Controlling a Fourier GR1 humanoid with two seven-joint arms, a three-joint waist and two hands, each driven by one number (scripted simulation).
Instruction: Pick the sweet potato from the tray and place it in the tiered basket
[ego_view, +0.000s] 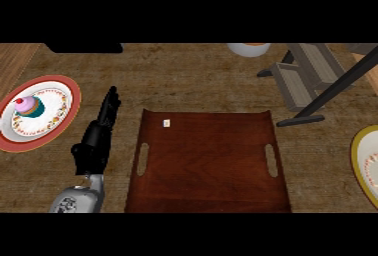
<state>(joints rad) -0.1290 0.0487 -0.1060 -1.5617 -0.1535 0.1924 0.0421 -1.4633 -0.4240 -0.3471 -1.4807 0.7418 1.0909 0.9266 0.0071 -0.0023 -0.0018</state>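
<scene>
The dark brown wooden tray (207, 165) lies in the middle of the counter, with slot handles on its left and right sides. Only a tiny white speck (167, 122) shows on it near its far left corner. No sweet potato shows anywhere in view. The tiered basket (310, 75), grey shelves on black legs, stands at the upper right, partly cut off by the edge. My left hand (98, 136) is just left of the tray, edge-on, fingers straight and pointing away, holding nothing. My right hand is out of sight.
A red-rimmed plate (18, 137) with a pink and teal cupcake (29, 107) sits at the far left. A yellow-rimmed plate (365, 165) is cut off at the right edge. A pale round object (248, 49) shows at the top.
</scene>
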